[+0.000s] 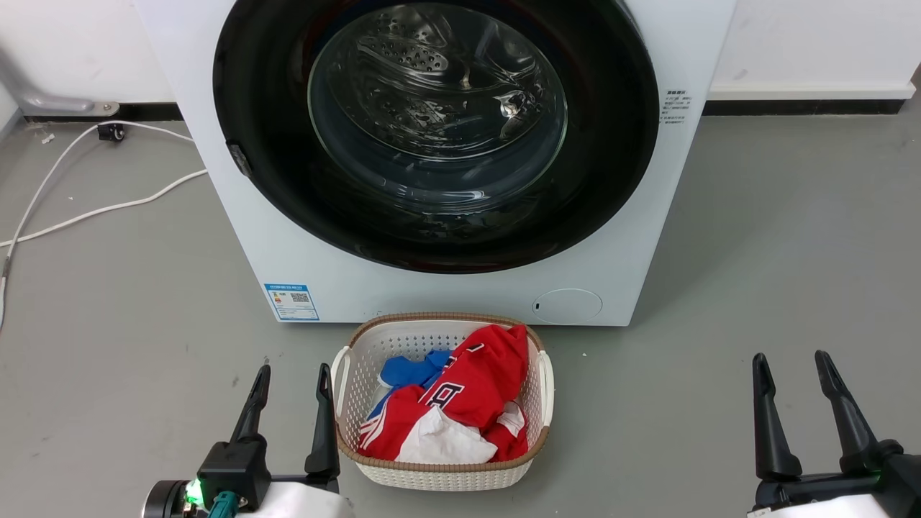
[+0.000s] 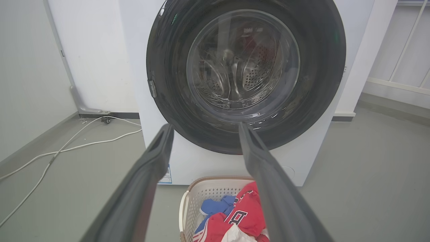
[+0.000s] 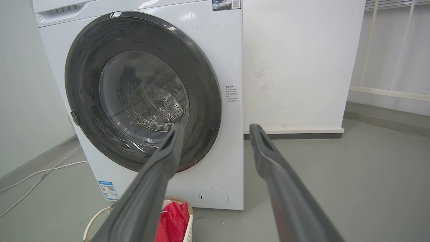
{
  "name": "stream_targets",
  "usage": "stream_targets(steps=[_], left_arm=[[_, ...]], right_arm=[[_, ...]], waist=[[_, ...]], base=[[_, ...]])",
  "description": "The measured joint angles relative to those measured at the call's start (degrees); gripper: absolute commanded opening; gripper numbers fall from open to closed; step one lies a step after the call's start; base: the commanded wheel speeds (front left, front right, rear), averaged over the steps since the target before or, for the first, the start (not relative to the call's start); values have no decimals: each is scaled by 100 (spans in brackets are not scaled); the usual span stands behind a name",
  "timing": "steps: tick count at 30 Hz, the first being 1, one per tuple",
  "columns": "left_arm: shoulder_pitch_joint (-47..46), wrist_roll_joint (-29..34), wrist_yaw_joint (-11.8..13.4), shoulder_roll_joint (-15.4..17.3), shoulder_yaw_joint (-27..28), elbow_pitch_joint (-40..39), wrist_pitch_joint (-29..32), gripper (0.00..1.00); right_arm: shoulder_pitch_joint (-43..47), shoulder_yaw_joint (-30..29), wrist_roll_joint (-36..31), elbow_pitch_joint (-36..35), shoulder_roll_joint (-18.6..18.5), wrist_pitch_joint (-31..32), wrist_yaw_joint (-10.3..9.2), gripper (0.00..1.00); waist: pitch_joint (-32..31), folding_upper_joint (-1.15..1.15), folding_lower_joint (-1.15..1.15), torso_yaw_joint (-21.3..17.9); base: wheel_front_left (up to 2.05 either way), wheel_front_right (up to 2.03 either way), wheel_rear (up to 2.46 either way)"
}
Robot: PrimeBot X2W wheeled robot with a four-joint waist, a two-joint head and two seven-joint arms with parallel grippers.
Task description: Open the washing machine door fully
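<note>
Since the washing machine door (image 1: pixel 436 129) lies flush against the front of the washing machine (image 1: pixel 432 295), you should count the task as not yet begun. No gap shows at the door's rim, and the steel drum is seen only through the glass bowl.

Your left gripper (image 1: pixel 294 368) hangs well short of the machine, low and off its left front corner, fingers spread and empty. Your right gripper (image 1: pixel 790 356) hangs just as far back, beyond the machine's right front corner, also parted and holding nothing. Neither touches the door.

Everything is left: reach in, catch the door and swing it all the way out. A small grey tab (image 1: pixel 239 160) on the door's left edge looks like the place to pull. A laundry basket (image 1: pixel 439 317) of clothes stands just before the machine's base, below the door, so mind it on your way in.
</note>
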Motion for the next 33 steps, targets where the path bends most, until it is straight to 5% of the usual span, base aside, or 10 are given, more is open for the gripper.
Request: stream_targets(steps=[27,29,33], left_arm=[[7,32,83,-1,7,100,0,100],[7,31,85,-1,8,100,0,100],[7,29,92,-2,12,101,0,100]], right_arm=[[13,-21,159,210,0,0,0,100],[13,-23,138,209,0,0,0,0],[7,14,180,175,0,0,0,0]], waist=[[11,0,0,4],[10,0,0,7],[8,0,0,8]], base=[[0,0,0],[0,0,0],[0,0,0]])
